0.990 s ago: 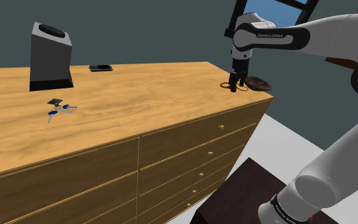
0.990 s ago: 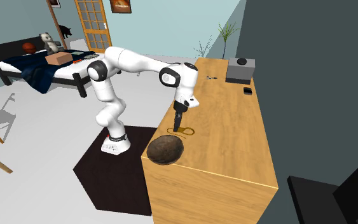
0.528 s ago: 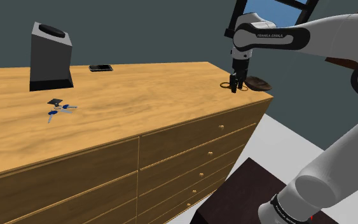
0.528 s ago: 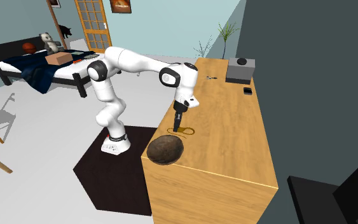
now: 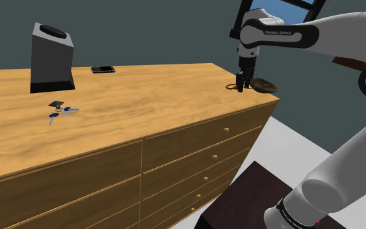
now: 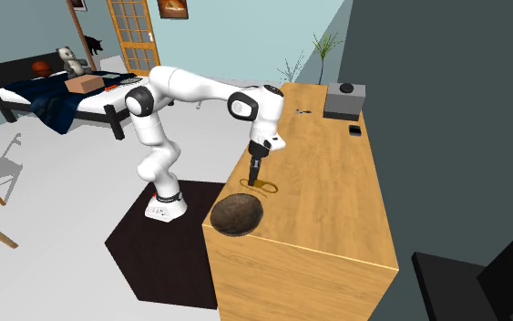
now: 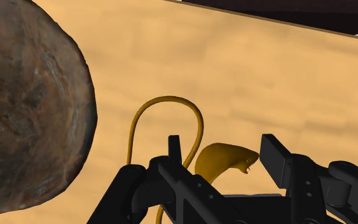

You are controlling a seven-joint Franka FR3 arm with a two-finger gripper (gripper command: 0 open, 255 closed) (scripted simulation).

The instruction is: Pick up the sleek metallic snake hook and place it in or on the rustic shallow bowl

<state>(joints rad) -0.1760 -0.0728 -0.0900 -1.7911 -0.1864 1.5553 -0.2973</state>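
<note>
Black gripper [image 7: 222, 141] hangs low over a wooden bench [image 6: 332, 173], its fingers [image 7: 174, 149] standing moderately apart. Between them lies the thick, snake-head end of the golden snake hook [image 7: 223, 164]. The hook's thin wire loop curls away toward the dark, rough-surfaced shallow bowl [image 7: 25, 108], which sits just beside it at the bench's corner. The hook lies flat on the wood. Whether either finger touches the head is hard to tell; a small gap seems to show on each side. For a good grasp, the fingers should settle low and centre on the thick end rather than the wire. They should close squarely, then lift straight up before crossing to the bowl.
</note>
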